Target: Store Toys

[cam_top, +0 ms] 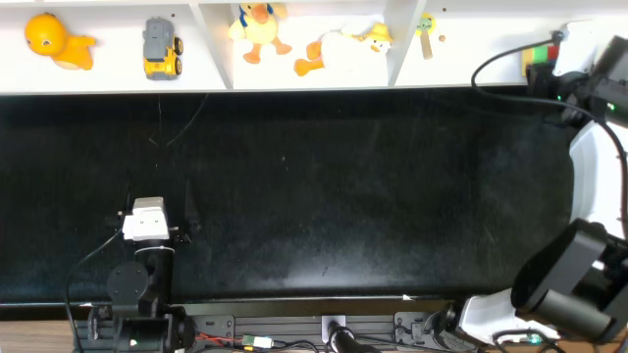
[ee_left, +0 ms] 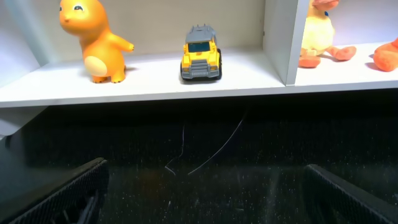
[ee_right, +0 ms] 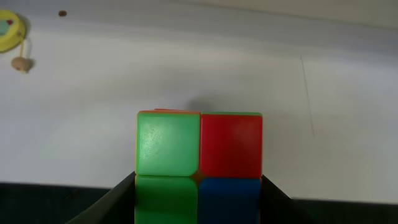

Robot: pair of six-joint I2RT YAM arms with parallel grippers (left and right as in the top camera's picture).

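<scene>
Clamped tight in the right gripper (ee_right: 199,179) is the colour cube (ee_right: 199,146), green and red faces up top, green and blue below, the jaws pressed against its two sides. It sits at the near lip of the white shelf (cam_top: 118,78), over at the far right end, with black bench (cam_top: 343,196) just under the jaws and pale shelf floor beyond; whether the cube actually touches the shelf, can't tell. Off to its left in that same rightmost compartment lies a small yellow toy (ee_right: 11,31) with a little bead hanging from it. Swing across to the left side: the left gripper (ee_left: 205,167) hangs well above the bench near its own base, jaws spread wide and holding nothing, pointed at the shelf. In the leftmost compartment stands an orange figure (ee_left: 96,40), upright, and to its right a yellow truck (ee_left: 201,55) facing out, the two well apart. Past the divider, in the middle compartment, a yellow duck plush (ee_left: 317,34) sits upright with its orange feet forward, and beside it on the right a white duck plush (cam_top: 339,49) lies on its side.
</scene>
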